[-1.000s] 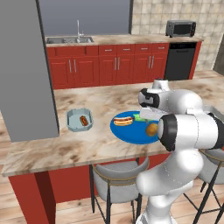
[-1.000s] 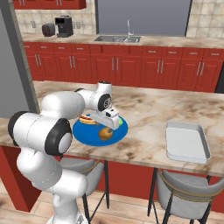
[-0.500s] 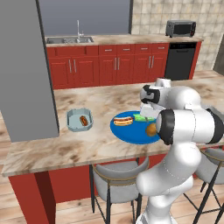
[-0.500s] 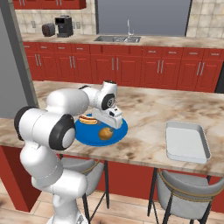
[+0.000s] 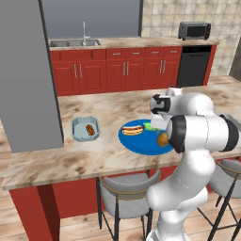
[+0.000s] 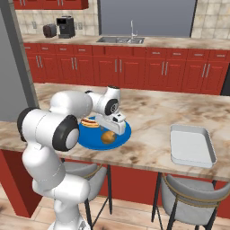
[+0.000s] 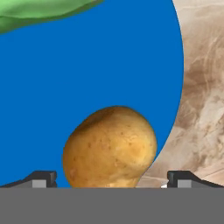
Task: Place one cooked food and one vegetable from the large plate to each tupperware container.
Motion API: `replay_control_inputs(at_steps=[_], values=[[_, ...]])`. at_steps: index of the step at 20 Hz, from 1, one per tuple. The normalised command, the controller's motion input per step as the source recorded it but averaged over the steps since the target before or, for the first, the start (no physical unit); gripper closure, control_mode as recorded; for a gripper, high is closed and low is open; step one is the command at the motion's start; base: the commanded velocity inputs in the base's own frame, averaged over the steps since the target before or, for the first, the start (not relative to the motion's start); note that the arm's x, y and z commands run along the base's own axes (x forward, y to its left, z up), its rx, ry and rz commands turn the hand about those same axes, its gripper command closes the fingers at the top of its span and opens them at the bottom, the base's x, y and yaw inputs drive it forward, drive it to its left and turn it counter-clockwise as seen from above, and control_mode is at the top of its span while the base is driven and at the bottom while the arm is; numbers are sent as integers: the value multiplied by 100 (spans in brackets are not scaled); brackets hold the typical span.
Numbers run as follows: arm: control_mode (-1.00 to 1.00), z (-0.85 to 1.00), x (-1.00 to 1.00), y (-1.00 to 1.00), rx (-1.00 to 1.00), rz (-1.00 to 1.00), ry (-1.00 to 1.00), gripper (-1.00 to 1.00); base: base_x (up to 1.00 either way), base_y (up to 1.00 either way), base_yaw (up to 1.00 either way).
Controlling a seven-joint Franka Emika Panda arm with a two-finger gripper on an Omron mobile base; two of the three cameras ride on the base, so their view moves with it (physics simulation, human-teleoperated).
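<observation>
So the arm's bent low over the blue plate (image 5: 141, 141) on the marble counter (image 5: 56, 157), with its gripper (image 7: 111, 177) spread wide open and nothing in it. From the hand's own angle a potato (image 7: 110, 147) sits right between the two fingertips (image 7: 41, 178), near the plate's edge, and a green veggie (image 7: 39, 12) lies farther across the blue.

A hot dog (image 5: 132, 129) is on the left part of the plate, the potato on the side nearer the stools. The small tub (image 5: 85, 129) sits on the counter well left of the plate and has another hot dog (image 5: 89, 129) in it. The bigger tray (image 6: 191, 144) is well off to the plate's right, near the counter edge.
</observation>
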Motion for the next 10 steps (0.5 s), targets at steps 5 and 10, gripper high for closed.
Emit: replay_control_inputs(at_steps=[5, 10], values=[[-100, -15, 0, 0, 0, 0, 0, -100, 0, 0, 0], [-100, -19, 0, 0, 0, 0, 1, -100, 0, 0, 0]])
